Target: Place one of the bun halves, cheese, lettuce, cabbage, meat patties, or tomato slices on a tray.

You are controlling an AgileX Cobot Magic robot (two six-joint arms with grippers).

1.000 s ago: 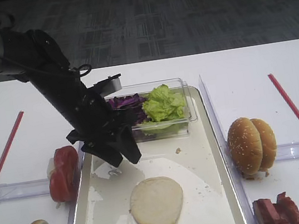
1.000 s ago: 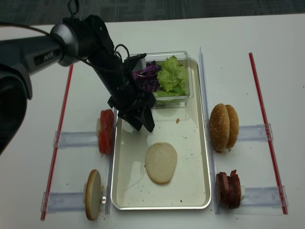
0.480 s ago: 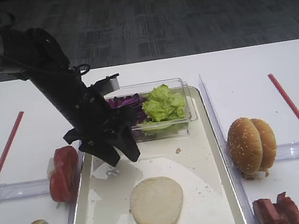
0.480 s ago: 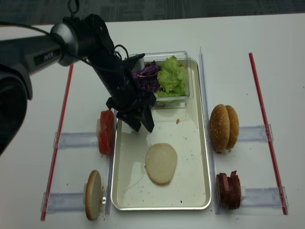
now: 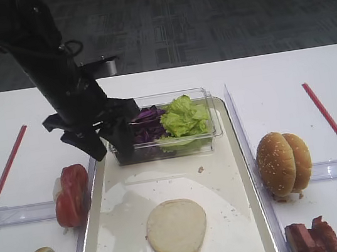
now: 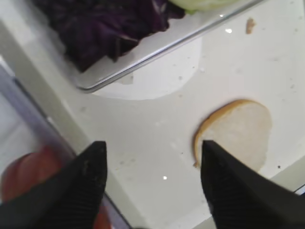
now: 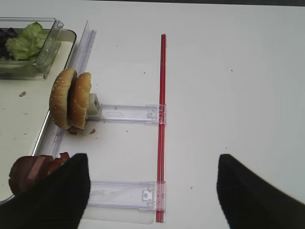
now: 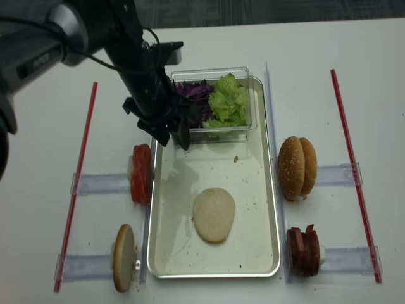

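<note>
A pale bun half [image 5: 177,228] [image 8: 214,215] [image 6: 238,133] lies flat on the silvery tray [image 5: 226,174] [image 8: 253,190]. My left gripper [image 5: 111,148] [image 8: 172,140] [image 6: 152,148] hangs open and empty above the tray's far left corner, beside the cabbage [image 5: 145,120] [image 6: 105,28]. Lettuce [image 5: 184,116] [image 7: 28,40] shares that box. Tomato slices [image 5: 71,194] [image 8: 140,173] stand left of the tray, meat patties [image 8: 304,250] [image 7: 33,169] at its right. My right gripper [image 7: 152,162] is open over bare table. Cheese is out of view.
The greens sit in a clear plastic box [image 8: 212,136] on the tray's far end. Sesame buns [image 5: 283,163] [image 7: 71,98] stand on edge at the right, another bun half [image 8: 124,258] at the near left. Red strips [image 8: 79,183] [image 7: 162,124] mark both sides.
My left gripper has lifted and drawn back from the middle of the tray toward the box's left corner, its jaws a little wider. The bun half stays put.
</note>
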